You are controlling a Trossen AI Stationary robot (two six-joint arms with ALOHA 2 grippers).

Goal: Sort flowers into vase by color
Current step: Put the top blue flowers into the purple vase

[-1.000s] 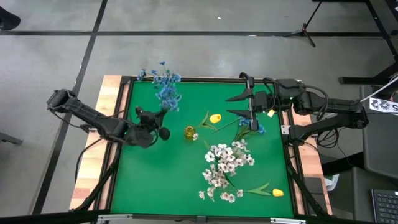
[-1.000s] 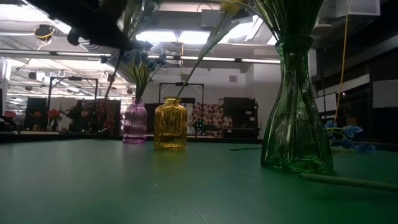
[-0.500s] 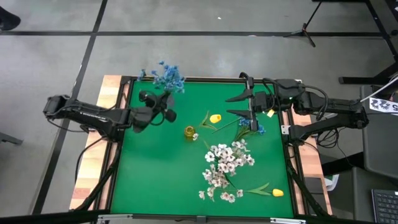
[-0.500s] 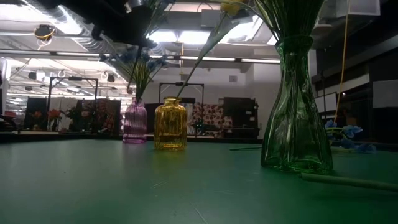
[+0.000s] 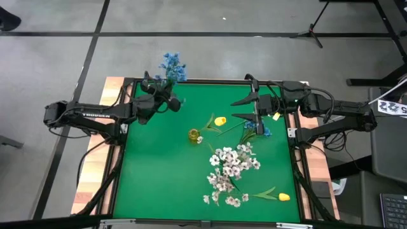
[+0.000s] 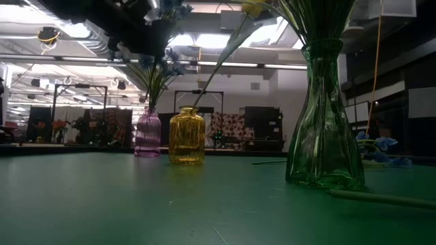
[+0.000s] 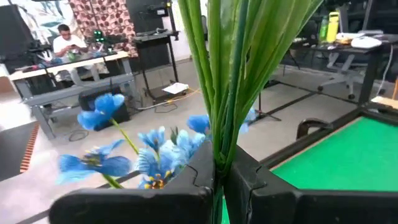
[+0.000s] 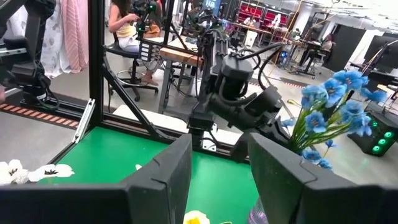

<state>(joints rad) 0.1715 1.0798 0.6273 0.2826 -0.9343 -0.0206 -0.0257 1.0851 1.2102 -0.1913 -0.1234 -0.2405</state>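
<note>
- My left hand (image 5: 166, 102), upper left of the high view, is clamped on blue flowers (image 5: 170, 65) over the tabletop (image 5: 159, 172).
- My right hand (image 5: 249, 108) waits with fingers apart.
- One blue sprig (image 5: 256, 129) and a yellow bud (image 5: 283, 197) still lie loose; the white flowers (image 5: 230, 166) look vased.

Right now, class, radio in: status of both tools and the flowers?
Left tool shut on blue flowers, far-left table corner. Right tool open, empty, waiting at right edge. One yellow bud still loose on mat. Nothing blocking.

The high view looks straight down on the green table (image 5: 159, 184). The low view sits at tabletop level, close beside a green vase (image 6: 323, 122). Both share the yellow vase (image 5: 194, 135).
</note>
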